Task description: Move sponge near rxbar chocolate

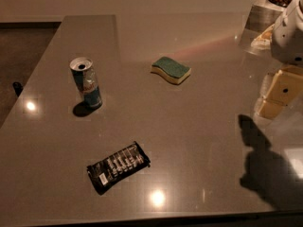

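The sponge [171,69], dark green on top over pale yellow foam, lies flat on the grey table [189,136], a little right of the middle towards the back. The rxbar chocolate [118,166], a flat black wrapper with white lettering, lies near the front left, well apart from the sponge. My gripper [277,98], cream-coloured below a white arm segment [289,32], hangs over the table's right side. It is to the right of the sponge, away from it, and holds nothing that I can see.
An upright blue-and-silver drink can [86,83] stands at the left, well left of the sponge and behind the bar. A metallic container [262,13] sits at the back right corner. The table's front edge runs along the bottom and its left edge slants towards the dark floor [19,56].
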`<control>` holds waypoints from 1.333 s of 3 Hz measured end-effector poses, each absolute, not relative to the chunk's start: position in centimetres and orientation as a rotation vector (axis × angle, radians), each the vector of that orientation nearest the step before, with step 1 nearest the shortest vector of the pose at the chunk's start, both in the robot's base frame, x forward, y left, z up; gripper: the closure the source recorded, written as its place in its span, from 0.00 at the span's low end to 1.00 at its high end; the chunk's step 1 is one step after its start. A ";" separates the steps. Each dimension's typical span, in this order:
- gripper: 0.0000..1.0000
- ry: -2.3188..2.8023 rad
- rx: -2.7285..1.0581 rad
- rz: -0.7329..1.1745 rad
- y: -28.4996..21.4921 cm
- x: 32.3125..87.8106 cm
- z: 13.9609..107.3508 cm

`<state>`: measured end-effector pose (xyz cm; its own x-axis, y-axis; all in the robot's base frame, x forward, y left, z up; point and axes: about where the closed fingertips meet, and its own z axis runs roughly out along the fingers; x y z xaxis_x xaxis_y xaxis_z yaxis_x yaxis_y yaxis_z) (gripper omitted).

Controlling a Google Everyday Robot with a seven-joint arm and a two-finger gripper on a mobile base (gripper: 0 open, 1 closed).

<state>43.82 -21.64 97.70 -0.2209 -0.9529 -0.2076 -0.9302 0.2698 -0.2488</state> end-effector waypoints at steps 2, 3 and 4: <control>0.00 2.236 -1.733 -0.087 -21.0 44.6 97.8; 0.00 2.232 -1.744 -0.057 -19.3 46.9 97.4; 0.00 2.229 -1.734 -0.012 -17.4 49.9 96.3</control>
